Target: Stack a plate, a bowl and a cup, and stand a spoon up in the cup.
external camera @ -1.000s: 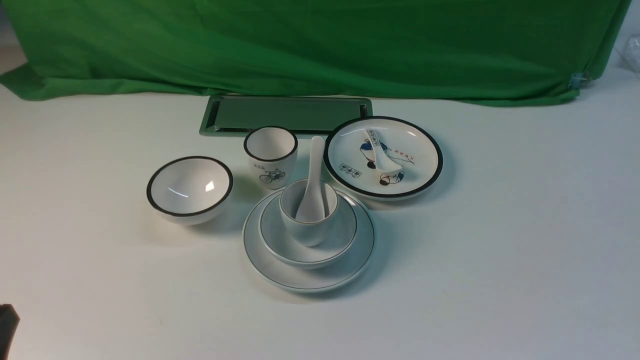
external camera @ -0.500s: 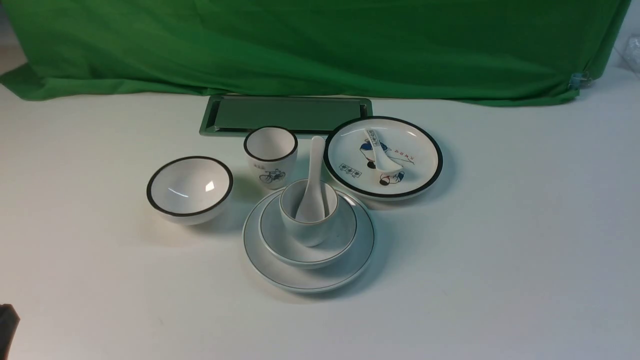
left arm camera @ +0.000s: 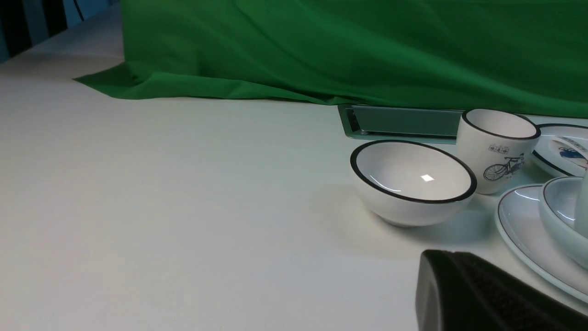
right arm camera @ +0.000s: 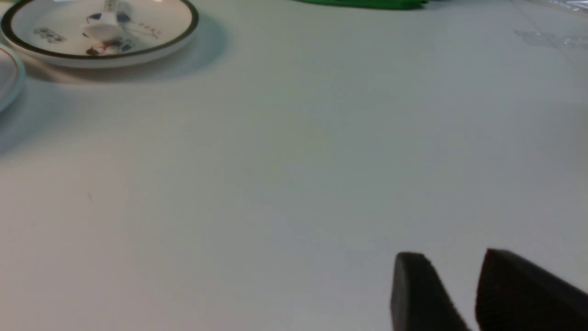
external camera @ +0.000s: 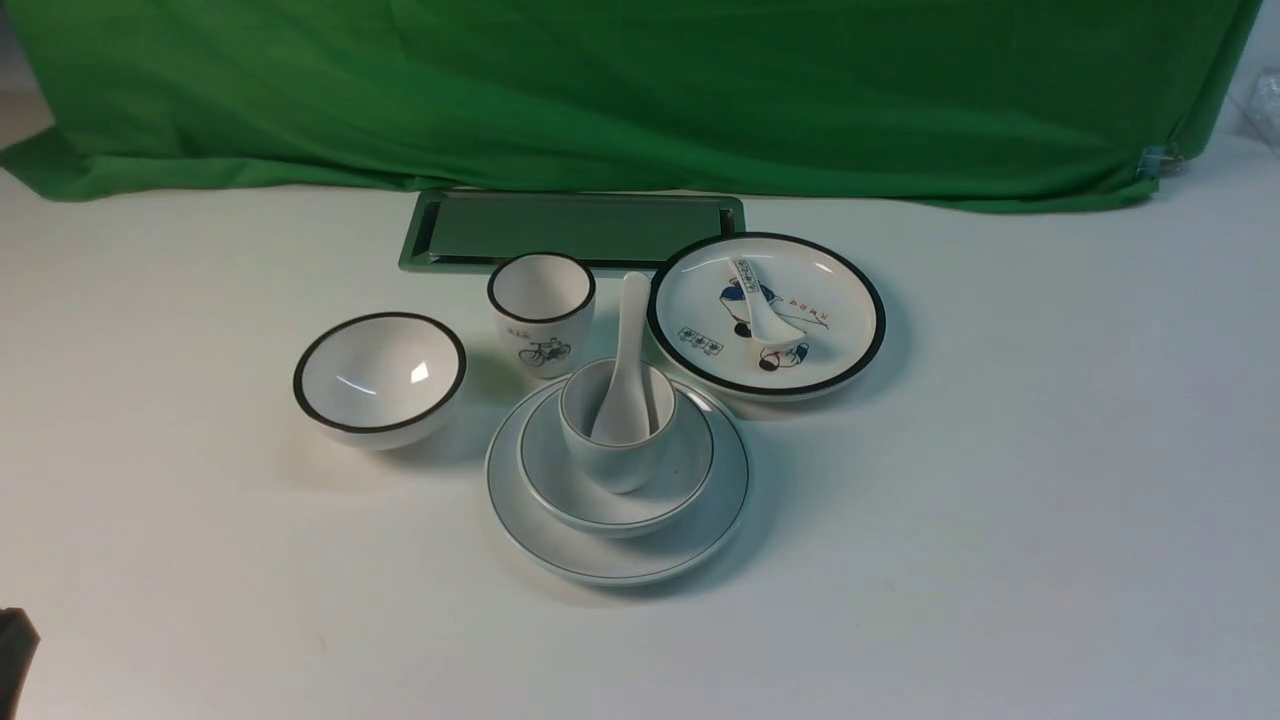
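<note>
The plate (external camera: 705, 525) lies at the table's middle with the bowl (external camera: 685, 470) on it and the cup (external camera: 615, 462) standing in the bowl. The spoon (external camera: 630, 335) stands in the cup, scoop down, handle leaning away from me. My left gripper (left arm camera: 441, 258) is shut with nothing in it, well above the table at its front left, far from the plate; in the front view only a dark tip of the left gripper (external camera: 15, 650) shows at the bottom left edge. My right gripper (right arm camera: 452, 258) is open and empty above bare table, far from the stack.
A black-rimmed bowl (external camera: 380, 378) sits left of the stack, a bicycle cup (external camera: 541, 310) behind it. A pictured plate (external camera: 840, 300) holding a small spoon (external camera: 765, 312) is behind right. A metal tray (external camera: 575, 228) and green cloth (external camera: 640, 90) lie at the back.
</note>
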